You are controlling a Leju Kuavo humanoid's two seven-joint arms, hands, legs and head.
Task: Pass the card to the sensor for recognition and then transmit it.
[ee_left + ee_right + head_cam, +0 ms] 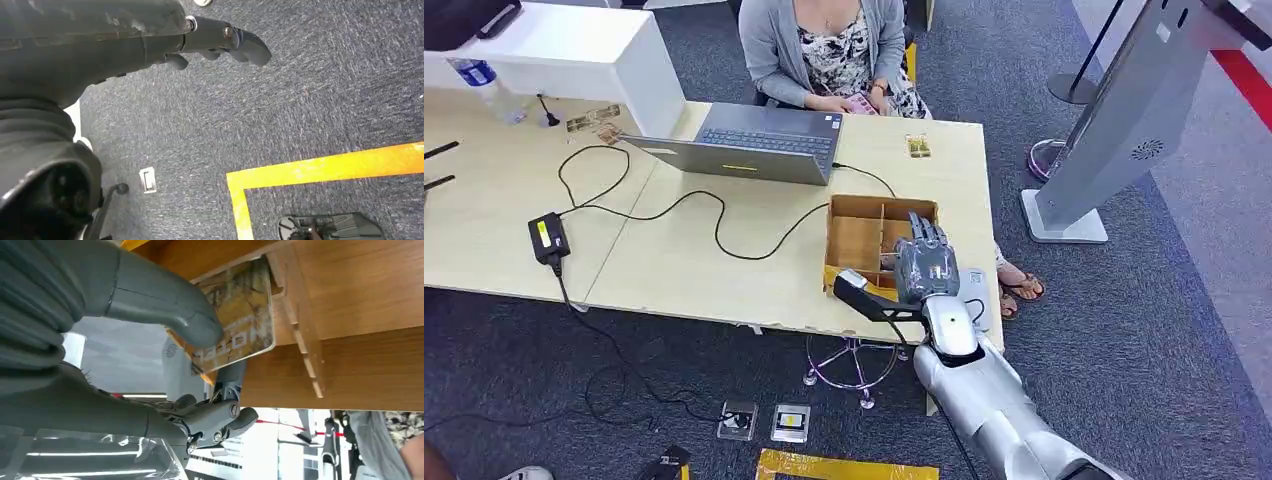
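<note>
Right wrist view: glossy yellow-brown printed card (240, 320) pinched by right hand (165, 340) inside compartmented wooden box (350, 305); snagging on divider risked during lift.

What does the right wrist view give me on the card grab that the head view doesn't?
Right wrist view alone: the card, yellow-brown and printed, pinched under the thumb against a finger, over a compartment. Head view alone: where the wooden box sits on the table, by the laptop, with a person seated behind. Both: the right hand at the box's dividers.
</note>
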